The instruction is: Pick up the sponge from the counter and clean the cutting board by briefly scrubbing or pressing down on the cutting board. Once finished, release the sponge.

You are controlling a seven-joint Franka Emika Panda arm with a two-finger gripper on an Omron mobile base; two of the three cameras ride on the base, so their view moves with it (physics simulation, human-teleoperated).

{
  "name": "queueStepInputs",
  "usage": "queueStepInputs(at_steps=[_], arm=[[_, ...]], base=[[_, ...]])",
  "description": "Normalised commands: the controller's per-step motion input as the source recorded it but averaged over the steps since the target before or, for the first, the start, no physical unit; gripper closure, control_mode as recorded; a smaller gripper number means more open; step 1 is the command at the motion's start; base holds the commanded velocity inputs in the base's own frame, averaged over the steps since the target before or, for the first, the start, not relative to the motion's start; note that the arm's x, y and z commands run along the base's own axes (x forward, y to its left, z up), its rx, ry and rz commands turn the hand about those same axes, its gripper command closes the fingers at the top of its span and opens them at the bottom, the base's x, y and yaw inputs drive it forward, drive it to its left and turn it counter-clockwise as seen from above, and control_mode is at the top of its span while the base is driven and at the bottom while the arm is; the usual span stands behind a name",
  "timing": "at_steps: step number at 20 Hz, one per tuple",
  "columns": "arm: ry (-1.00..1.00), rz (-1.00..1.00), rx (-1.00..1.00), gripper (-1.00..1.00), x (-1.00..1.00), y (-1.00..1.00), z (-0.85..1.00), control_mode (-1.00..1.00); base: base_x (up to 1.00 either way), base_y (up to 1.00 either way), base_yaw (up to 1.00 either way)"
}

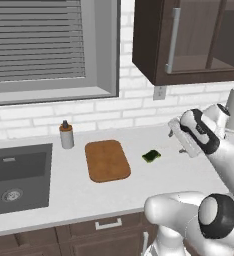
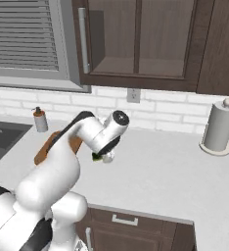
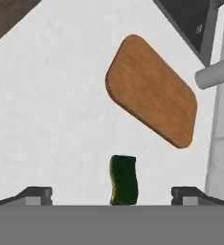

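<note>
Closest to where I stand, the robot's white arm bulks up from the base and reaches forward over the counter, a long pale speckled worktop running from the sunken sink on the left to a paper towel roll on the right. Dark cabinets hang above, and a window with blinds sits over the sink. On the counter lies the board, a brown wooden rectangle with rounded corners, flat and bare, just right of the sink, with a small soap bottle behind its far left corner. Near the board's right side, but apart from it, rests the sponge, a little dark green block on the worktop. The gripper hangs above the counter, its two dark fingertips spread wide apart with nothing between them; in the hand view the sponge sits roughly midway between the tips and below them, the board further on. How high the fingers are over the sponge I cannot tell. By my reading, the task has hardly begun: the sponge is not yet picked up and nothing has touched the board. What seems left is nearly everything: lowering onto the sponge, closing on it, carrying it across to the board, pressing or scrubbing, then letting go.
</note>
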Motion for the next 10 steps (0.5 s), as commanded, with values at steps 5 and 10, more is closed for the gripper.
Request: queueStepInputs(at_steps=[5, 10], arm=[[-0.27, 0.12, 0.56, -1.00, -0.76, 0.00, 1.00, -1.00], [-0.20, 0.17, 0.55, -1.00, -0.49, 0.42, 0.86, -1.00]], base=[[0.00, 0.00, 0.00], [0.00, 0.00, 0.00]])
